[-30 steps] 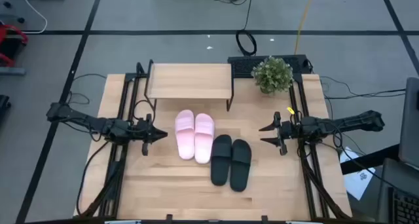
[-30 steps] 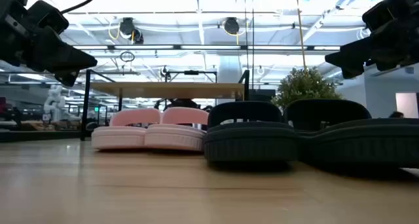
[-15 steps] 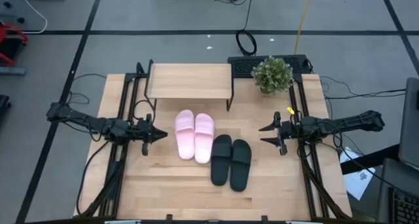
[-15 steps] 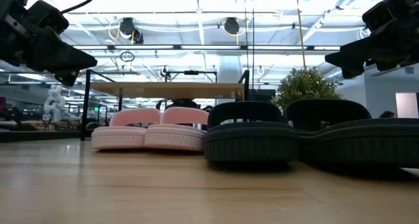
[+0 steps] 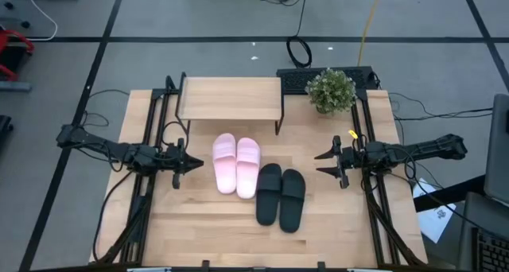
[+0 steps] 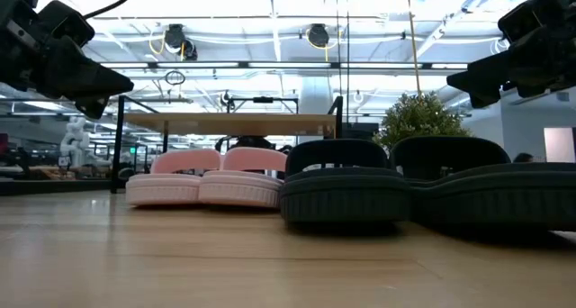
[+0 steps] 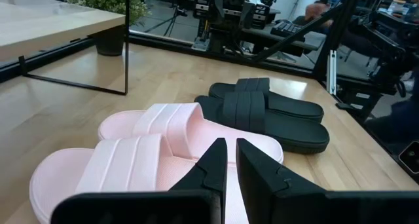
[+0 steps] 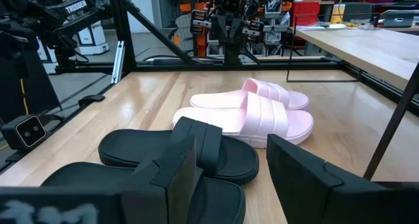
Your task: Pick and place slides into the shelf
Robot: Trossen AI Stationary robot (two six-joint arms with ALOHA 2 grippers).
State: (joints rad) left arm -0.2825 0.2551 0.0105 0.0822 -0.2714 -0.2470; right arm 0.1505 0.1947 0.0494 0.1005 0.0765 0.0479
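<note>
Two light pink slides (image 5: 236,165) lie side by side on their soles at the table's middle. Two black slides (image 5: 280,196) lie just to their right and nearer the front edge. The shelf (image 5: 229,97) stands on thin black legs at the far edge, its top board bare. My left gripper (image 5: 199,162) hovers shut, left of the pink pair and pointing at it (image 7: 157,145). My right gripper (image 5: 317,164) hovers open, right of the black pair (image 8: 177,152), with nothing between its fingers.
A potted plant (image 5: 331,90) stands at the far right corner beside the shelf, with a dark keyboard-like thing (image 5: 298,79) next to it. Black frame rails (image 5: 151,137) run along the table's left and right sides. Bare wood (image 5: 215,232) lies toward the front edge.
</note>
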